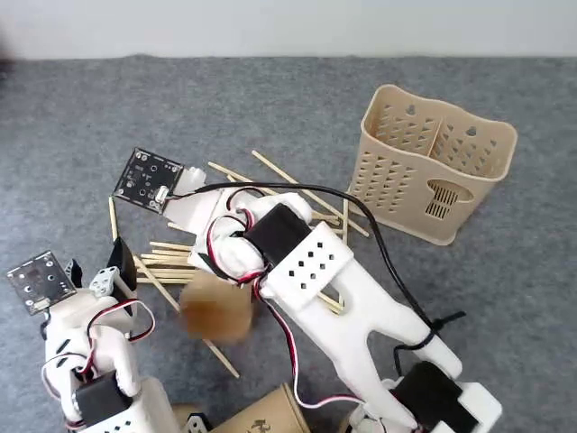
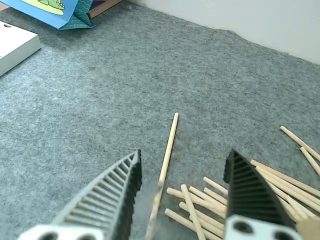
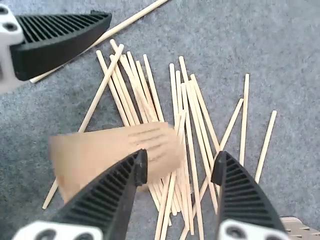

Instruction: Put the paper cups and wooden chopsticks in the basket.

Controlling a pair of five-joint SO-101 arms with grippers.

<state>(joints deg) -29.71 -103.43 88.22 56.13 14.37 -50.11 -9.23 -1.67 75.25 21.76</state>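
Wooden chopsticks (image 1: 167,257) lie scattered on the grey carpet, and several form a pile (image 3: 187,125). A brown paper cup (image 1: 216,308) lies on its side and looks smeared. My right gripper (image 3: 181,157) is open above the pile, with the cup (image 3: 112,155) beside and under one finger. I cannot tell whether that finger touches it. My left gripper (image 2: 185,155) is open low over a single chopstick (image 2: 168,147), at the pile's edge (image 1: 122,271). A second paper cup (image 1: 261,417) lies at the near edge. The beige basket (image 1: 433,171) stands to the far right.
The right arm's white body (image 1: 334,298) and black cable (image 1: 397,280) cross over the chopsticks toward the basket. A white box (image 2: 15,45) and a blue paper item (image 2: 55,10) lie far off on the carpet. Open carpet stretches toward the back wall.
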